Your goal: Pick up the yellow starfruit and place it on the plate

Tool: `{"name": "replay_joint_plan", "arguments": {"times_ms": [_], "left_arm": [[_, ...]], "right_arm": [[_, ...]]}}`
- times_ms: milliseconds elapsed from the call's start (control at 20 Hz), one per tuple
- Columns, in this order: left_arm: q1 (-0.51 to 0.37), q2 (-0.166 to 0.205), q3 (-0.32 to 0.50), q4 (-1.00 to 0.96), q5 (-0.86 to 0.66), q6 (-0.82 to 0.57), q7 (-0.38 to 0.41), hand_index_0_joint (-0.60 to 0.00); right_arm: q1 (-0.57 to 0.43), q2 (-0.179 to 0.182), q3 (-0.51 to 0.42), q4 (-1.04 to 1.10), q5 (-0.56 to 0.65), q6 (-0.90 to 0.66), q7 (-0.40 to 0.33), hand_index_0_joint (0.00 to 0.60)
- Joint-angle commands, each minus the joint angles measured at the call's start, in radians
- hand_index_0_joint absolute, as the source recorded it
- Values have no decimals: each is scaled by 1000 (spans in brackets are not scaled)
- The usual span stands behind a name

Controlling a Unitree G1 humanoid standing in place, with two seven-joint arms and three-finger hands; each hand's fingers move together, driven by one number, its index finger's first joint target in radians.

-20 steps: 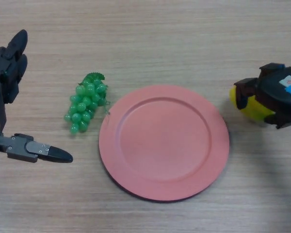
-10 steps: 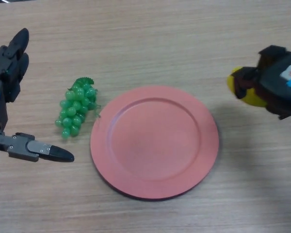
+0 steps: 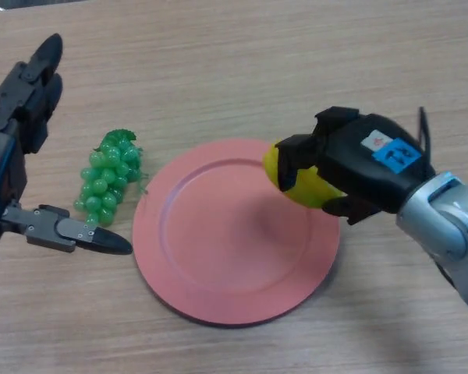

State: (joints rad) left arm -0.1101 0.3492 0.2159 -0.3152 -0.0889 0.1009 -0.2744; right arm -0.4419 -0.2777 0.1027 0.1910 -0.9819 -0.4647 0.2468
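The yellow starfruit (image 3: 300, 184) is held in my right hand (image 3: 359, 165), whose fingers curl round it. The fruit hangs above the right part of the pink plate (image 3: 218, 249), casting a faint shadow on it; most of the fruit is hidden by the hand. My left hand (image 3: 23, 156) is at the left edge of the head view, fingers straight and thumb stretched out toward the plate.
A bunch of green grapes (image 3: 105, 175) lies on the wooden table (image 3: 218, 70) just left of the plate, between it and my left hand.
My right hand has carried the starfruit leftward from the table's right side to above the plate's right part. The left hand has moved a little relative to the grapes.
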Motion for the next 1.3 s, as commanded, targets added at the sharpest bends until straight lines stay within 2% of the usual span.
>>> {"name": "replay_joint_plan", "arguments": {"times_ms": [50, 100, 250, 300, 350, 650, 700, 750, 800, 900, 1050, 1150, 1200, 1250, 1300], "left_arm": [[-47, 37, 76, -63, -38, -107, 36, 0], [-47, 38, 76, -62, -40, -111, 41, 0], [-43, 38, 80, -53, -52, -121, 42, 0], [-44, 41, 85, -46, -59, -118, 42, 0], [-44, 42, 88, -44, -62, -119, 44, 0], [-39, 45, 89, -16, -49, -145, 57, 0], [-40, 45, 88, -16, -47, -147, 59, 0], [-40, 45, 87, -16, -45, -147, 60, 0], [-40, 44, 85, -18, -47, -142, 60, 0], [-36, 35, 77, -23, -59, -135, 59, 0], [-33, 31, 72, -19, -55, -145, 60, 0], [-33, 30, 65, -23, -56, -138, 55, 0], [-22, 27, 64, -40, -66, -119, 39, 0], [-18, 25, 66, -45, -70, -113, 33, 0], [-11, 22, 65, -54, -68, -105, 26, 0]], "right_arm": [[-42, 43, -7, -58, 318, 93, 30, 600], [-30, 70, 29, -115, 469, 258, 27, 600], [-24, 85, 75, -119, 545, 402, 26, 600], [-8, 87, 117, -177, 694, 562, -11, 600], [-4, 87, 132, -203, 756, 628, -24, 600], [26, 88, 188, -211, 756, 692, -80, 600], [26, 88, 189, -209, 750, 690, -78, 451], [25, 88, 189, -205, 743, 685, -76, 351], [22, 88, 188, -193, 724, 670, -72, 201], [31, 88, 187, -190, 671, 628, -66, 0], [49, 88, 189, -222, 686, 632, -62, 0], [73, 88, 177, -245, 640, 612, -38, 0], [93, 88, 160, -312, 662, 665, 0, 0], [100, 88, 157, -324, 658, 667, 8, 0], [133, 88, 132, -376, 629, 664, 63, 0]]}}
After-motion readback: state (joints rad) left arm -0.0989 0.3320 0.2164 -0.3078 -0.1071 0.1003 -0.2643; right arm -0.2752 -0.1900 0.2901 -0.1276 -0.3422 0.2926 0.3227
